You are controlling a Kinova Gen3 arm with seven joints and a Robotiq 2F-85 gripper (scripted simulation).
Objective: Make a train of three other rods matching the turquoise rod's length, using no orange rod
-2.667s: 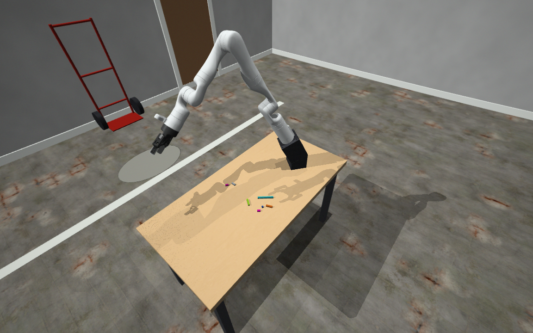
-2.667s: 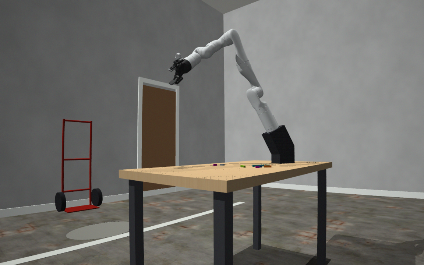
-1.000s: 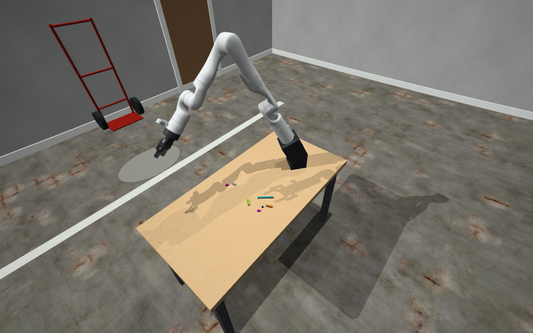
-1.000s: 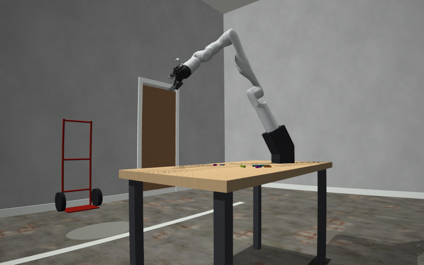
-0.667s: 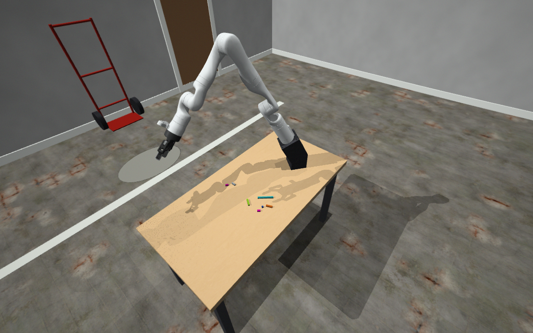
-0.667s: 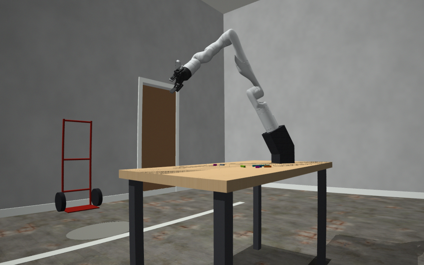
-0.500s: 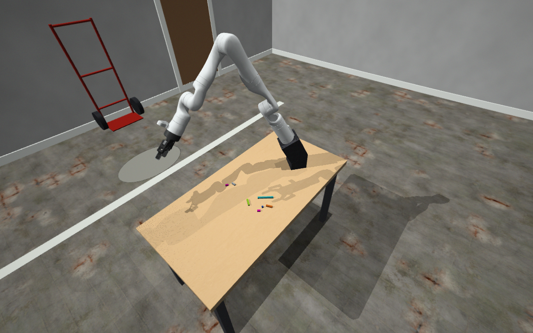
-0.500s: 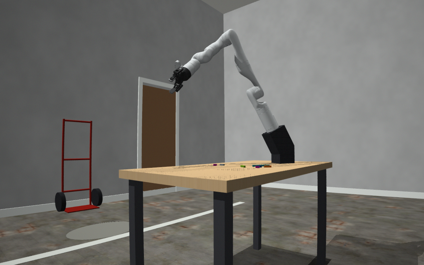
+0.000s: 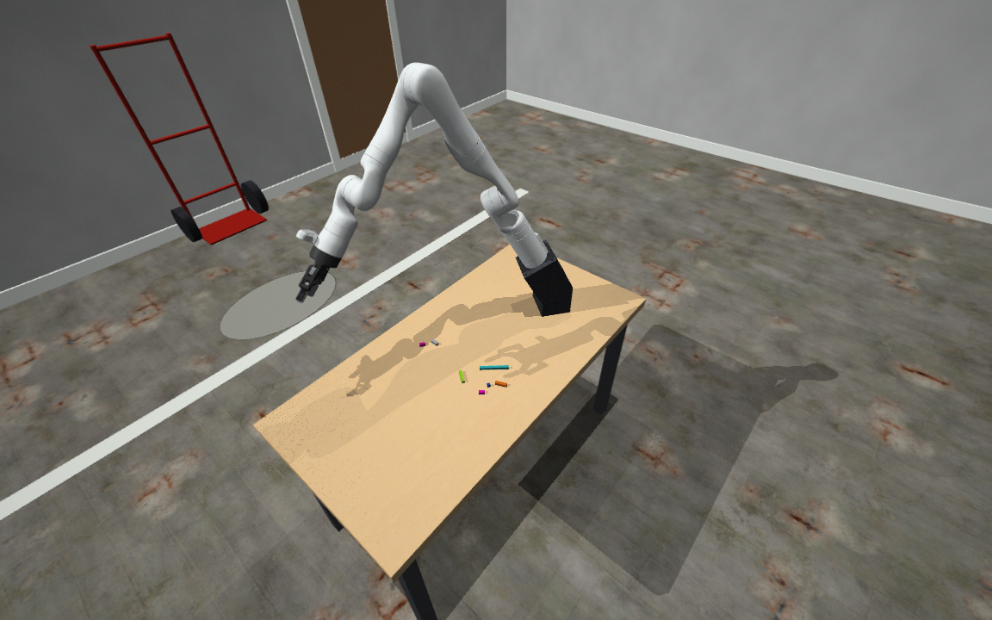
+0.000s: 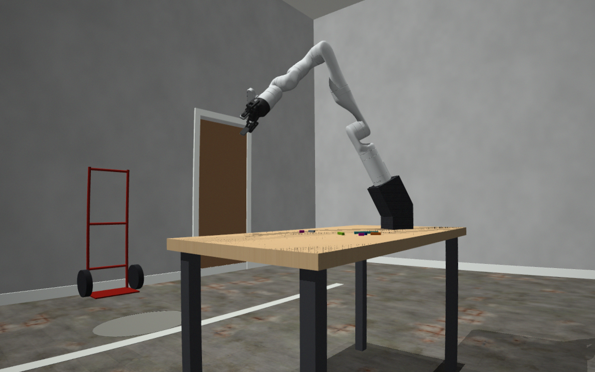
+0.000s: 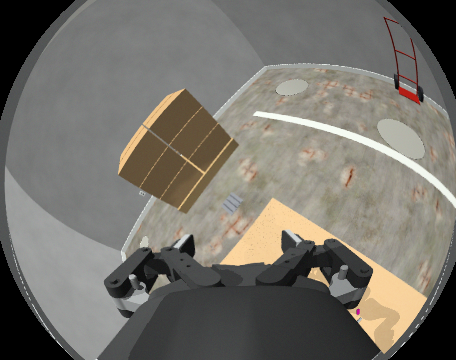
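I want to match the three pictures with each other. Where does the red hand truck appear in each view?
Top: the red hand truck leans on the dark wall, upper left.
Exterior: it stands at the left, by the same wall.
Wrist: small, upper right, far above the open end effector.
Shared landmark: the white floor line and the grey floor disc beside it.

1. Even, fairly bright light; no glare on any surface.
2. Two overlapping arm shadows cross the table (image 9: 407,455), so light probably comes from more than one high source.
3. The table's shadow falls on the floor (image 9: 716,431) toward the right.
4. Wrist view is a fisheye circle, bent at the rim and soft throughout.
5. The rods look tiny, barely resolved.
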